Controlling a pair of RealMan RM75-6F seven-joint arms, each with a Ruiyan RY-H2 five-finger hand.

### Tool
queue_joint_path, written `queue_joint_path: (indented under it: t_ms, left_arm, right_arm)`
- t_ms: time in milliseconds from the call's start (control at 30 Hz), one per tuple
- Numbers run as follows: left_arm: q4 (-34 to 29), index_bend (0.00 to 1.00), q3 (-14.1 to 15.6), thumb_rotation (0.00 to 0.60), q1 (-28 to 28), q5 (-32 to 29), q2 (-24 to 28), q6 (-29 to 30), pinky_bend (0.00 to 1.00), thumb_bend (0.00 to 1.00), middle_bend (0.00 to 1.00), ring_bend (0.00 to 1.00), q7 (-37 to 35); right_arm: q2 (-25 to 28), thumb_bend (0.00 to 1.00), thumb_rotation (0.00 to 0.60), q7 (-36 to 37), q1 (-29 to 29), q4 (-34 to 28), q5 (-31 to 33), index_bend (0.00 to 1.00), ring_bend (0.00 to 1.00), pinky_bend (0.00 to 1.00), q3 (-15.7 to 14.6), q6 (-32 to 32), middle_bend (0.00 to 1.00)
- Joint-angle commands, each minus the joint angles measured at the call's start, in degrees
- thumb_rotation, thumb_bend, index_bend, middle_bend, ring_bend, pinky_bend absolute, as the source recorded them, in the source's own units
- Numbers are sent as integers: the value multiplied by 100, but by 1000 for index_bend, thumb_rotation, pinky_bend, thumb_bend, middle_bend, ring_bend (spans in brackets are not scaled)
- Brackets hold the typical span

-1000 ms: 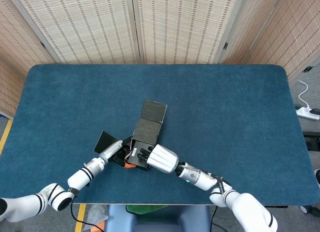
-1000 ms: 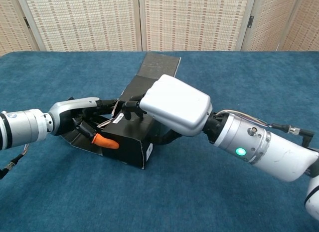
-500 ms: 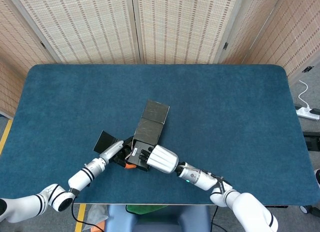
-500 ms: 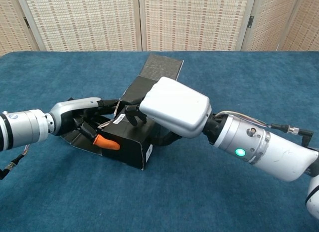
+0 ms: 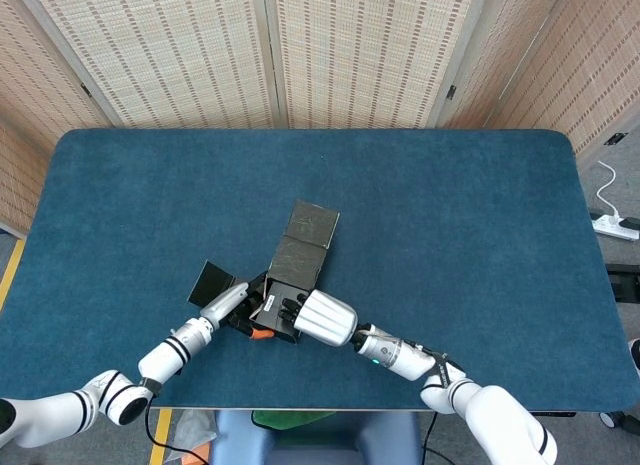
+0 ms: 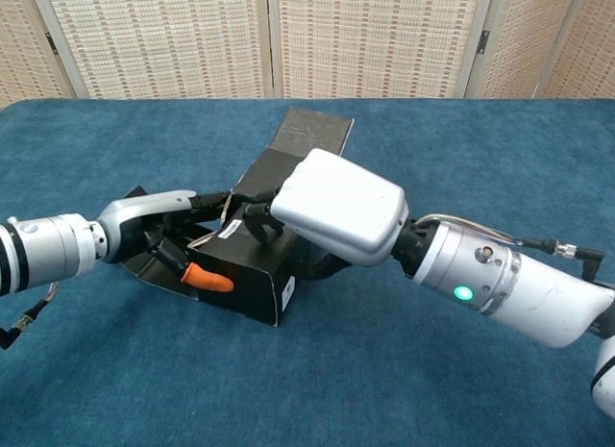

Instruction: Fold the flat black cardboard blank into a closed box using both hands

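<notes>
**half-formed black box held between both hands near the table's front edge**

the black cardboard box [image 5: 293, 275] sits on the blue table [image 5: 450, 215], left of centre and close to the near edge. it is partly folded: the lower body already stands as a low box with a front wall facing the chest camera, while a long lid panel [image 6: 309, 132] rises tilted from its far end, pointing away from the robot. a smaller side flap [image 5: 211, 279] lies spread out to the left of the body, flat or nearly flat on the cloth. a small white label shows on the near right corner of the front wall in the chest view.

the right hand [image 6: 336, 205] lies over the top of the box from the right, its white back upward and its dark fingers [image 6: 258, 214] curled down onto the top edge of the body, pressing on the cardboard. whether the thumb grips underneath is hidden by the palm.

the left hand [image 6: 159, 231] reaches in from the left at the box's open side. its fingers stretch along the top left edge, touching the cardboard, and an orange-tipped finger [image 6: 209, 277] rests against the front wall lower down, so the hand holds the box's left end between them.

behind the table stand woven screen panels [image 5: 270, 45]. a white power strip [image 5: 612, 223] lies on the floor to the right.
</notes>
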Motion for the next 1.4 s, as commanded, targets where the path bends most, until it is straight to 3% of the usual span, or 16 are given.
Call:
queue_joint_path:
  t_ms: [33, 367, 767, 900, 1167, 1400]
  left_arm:
    - [-11, 63, -2, 600, 4, 4, 11, 2, 703, 193, 157, 456, -17]
    - [-174, 0, 119, 600, 19, 269, 175, 63, 669, 193, 82, 421, -263]
    - [-219, 0, 193, 600, 4, 405, 226, 146, 656, 194, 2, 399, -325]
    - [-246, 0, 191, 600, 5, 394, 240, 161, 655, 196, 0, 399, -353]
    - [-334, 0, 215, 600, -13, 438, 323, 178, 652, 194, 0, 389, -450]
    - [-381, 0, 253, 600, -30, 489, 359, 203, 650, 194, 0, 385, -471]
  right_arm:
    - [6, 131, 600, -1, -1, -7, -8, 497, 764, 1000, -11, -5, 489]
    - [135, 131, 600, -104, -28, -188, -27, 497, 764, 1000, -26, 31, 483]
    - [184, 126, 600, -243, 11, -326, -41, 497, 764, 1000, -12, -63, 440]
    - [176, 124, 600, -279, 15, -368, -37, 497, 764, 1000, -1, -91, 385]
    - [208, 123, 600, -370, 15, -438, -106, 496, 762, 1000, -26, -22, 368]
    - [316, 110, 600, -451, 32, -603, -73, 402, 755, 1000, 60, 15, 291]
